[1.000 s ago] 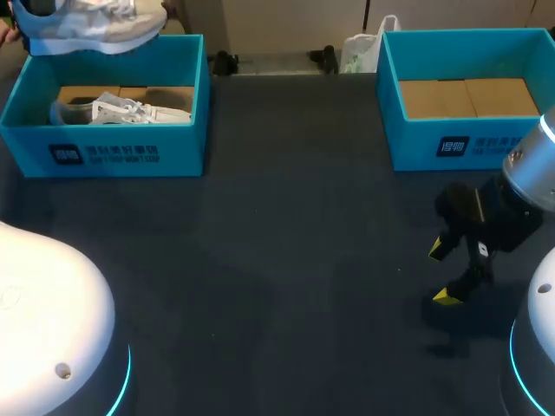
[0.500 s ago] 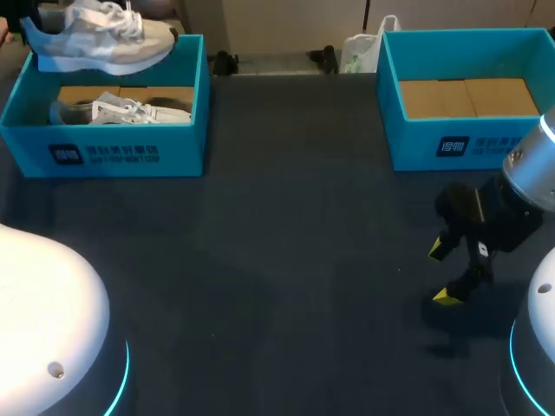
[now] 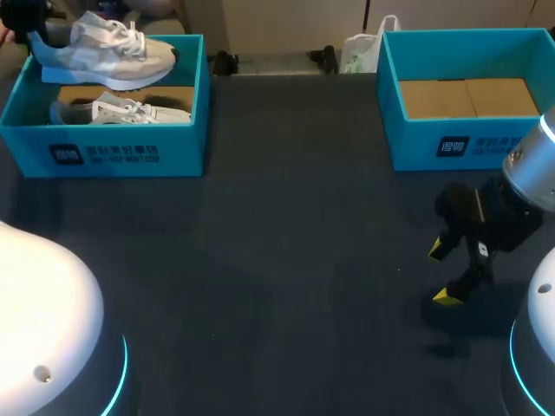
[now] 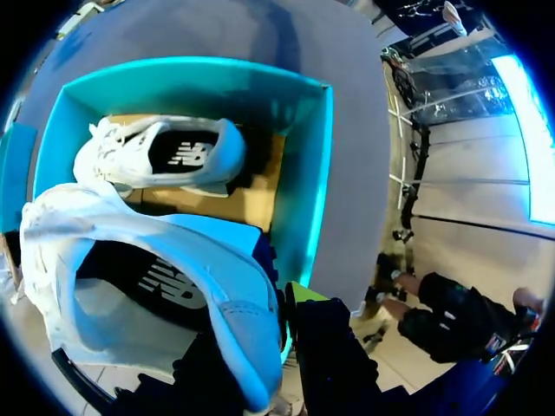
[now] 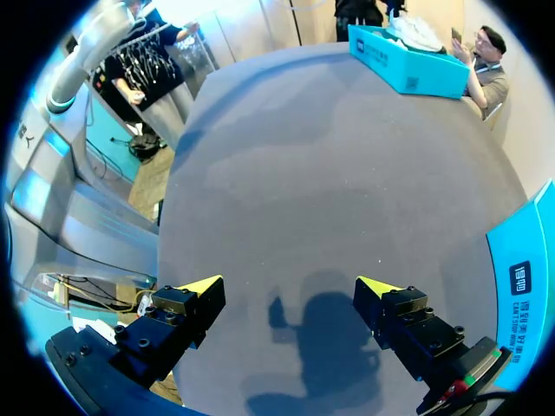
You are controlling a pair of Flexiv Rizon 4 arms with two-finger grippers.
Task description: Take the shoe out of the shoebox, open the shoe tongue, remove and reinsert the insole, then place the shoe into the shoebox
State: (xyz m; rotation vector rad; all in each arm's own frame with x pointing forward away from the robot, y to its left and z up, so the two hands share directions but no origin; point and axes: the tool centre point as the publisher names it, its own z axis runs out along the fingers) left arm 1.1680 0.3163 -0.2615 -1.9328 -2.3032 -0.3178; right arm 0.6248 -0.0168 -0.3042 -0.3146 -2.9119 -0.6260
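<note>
The left tool [image 4: 269, 331] is clamped on the heel of a white sneaker [image 3: 104, 52], holding it just above the left shoebox [image 3: 130, 152]. A second sneaker [image 3: 121, 111] stands upright inside that box. The right tool [image 3: 442, 273] hangs wide open and empty over the bench [image 3: 277, 260], well apart from the left shoebox.

Robot lab: two arms [image 3: 531, 173] at dark table [image 3: 286, 286]

White shoe [image 3: 104, 52] aloft over teal shoebox [image 3: 130, 149]
</note>
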